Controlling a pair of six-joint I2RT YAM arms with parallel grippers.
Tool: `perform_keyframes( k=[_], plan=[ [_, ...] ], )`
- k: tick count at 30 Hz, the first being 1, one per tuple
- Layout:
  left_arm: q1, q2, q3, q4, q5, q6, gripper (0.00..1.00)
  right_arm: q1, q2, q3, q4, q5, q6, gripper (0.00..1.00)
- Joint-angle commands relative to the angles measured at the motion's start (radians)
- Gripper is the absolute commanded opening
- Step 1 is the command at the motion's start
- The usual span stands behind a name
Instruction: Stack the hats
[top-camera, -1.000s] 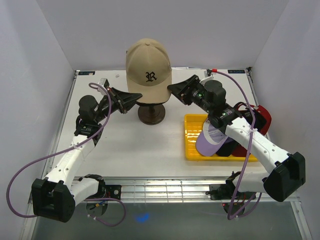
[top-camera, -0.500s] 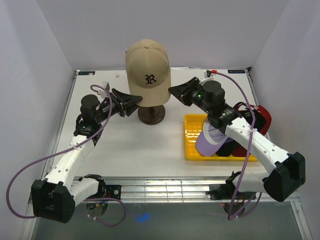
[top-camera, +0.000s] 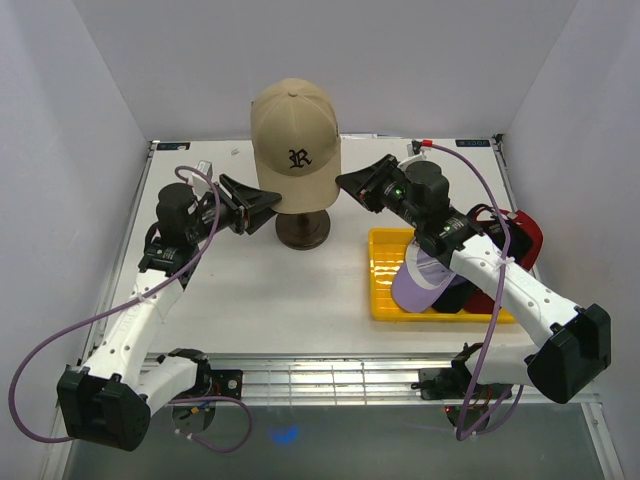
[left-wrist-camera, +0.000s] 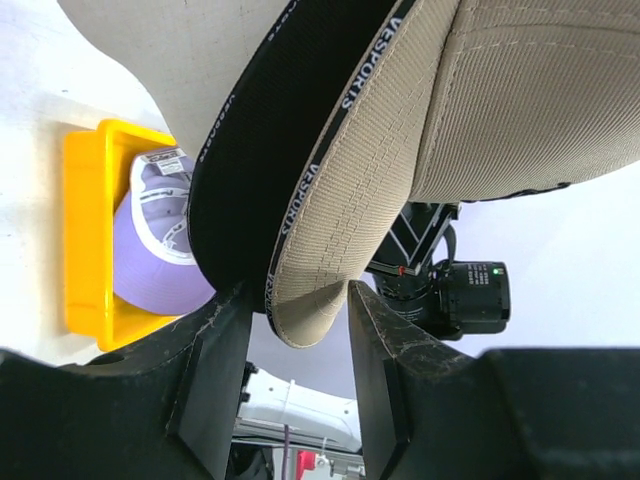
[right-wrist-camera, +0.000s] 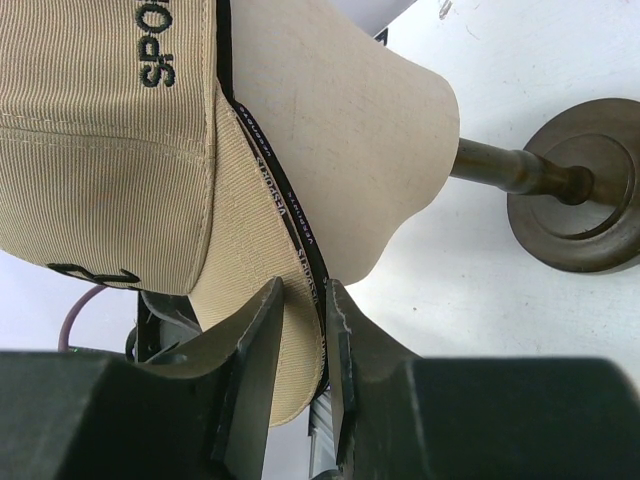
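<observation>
Top view: your left pincer and right pincer flank tan cap, perched above dark stand between them. Lavender cap lies in yellow tray, back along right arm, well apart from its pincer.

Left wrist: pincer spread wide, fingers straddling tan cap's rim; black sweatband brushes one finger.

Right wrist: pincer pinched tight on tan cap's rim. Mannequin head just beyond fingertips; white surface past it.

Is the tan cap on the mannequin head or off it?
On. The tan cap sits over the mannequin head, its band wrapped around the head in both wrist views.
</observation>
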Motion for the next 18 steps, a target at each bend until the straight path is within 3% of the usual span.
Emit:
perform_keyframes(
  k=[1, 12, 14, 18],
  plan=[
    [0.008, -0.012, 0.035, -0.13, -0.044, 0.085, 0.54, 0.018, -0.013, 0.057, 0.06, -0.023, -0.008, 0.29],
    [0.008, -0.037, 0.048, -0.185, -0.07, 0.136, 0.59, 0.018, -0.012, 0.055, 0.057, -0.021, -0.01, 0.29],
    [0.008, -0.038, 0.039, -0.162, -0.071, 0.125, 0.69, 0.02, -0.012, 0.054, 0.055, -0.023, -0.011, 0.29],
    [0.008, -0.03, 0.023, -0.134, -0.079, 0.117, 0.66, 0.018, -0.012, 0.057, 0.051, -0.021, -0.016, 0.29]
  ],
)
